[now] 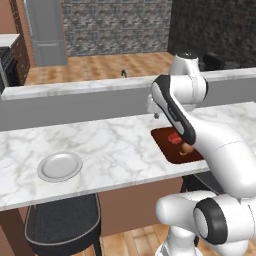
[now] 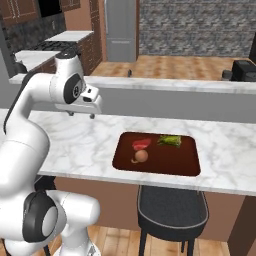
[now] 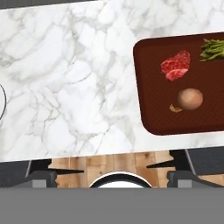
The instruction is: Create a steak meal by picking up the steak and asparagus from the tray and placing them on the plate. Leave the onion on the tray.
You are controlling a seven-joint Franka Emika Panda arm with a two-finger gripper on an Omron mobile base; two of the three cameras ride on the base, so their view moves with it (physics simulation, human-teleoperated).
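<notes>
Even bright rendered light, soft shadows, sharp.

Marble counter is backed by a raised grey ledge; dark stools are tucked beneath. Wood floor and stone wall are seen beyond.

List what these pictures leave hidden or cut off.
- Tray, left base view: the arm covers its right part, hiding the asparagus.
- Asparagus, hand view: cut by the right edge.
- Plate: in the hand view, just a sliver at the left edge.
- Hand, right base view: fingers too small to judge.
</notes>
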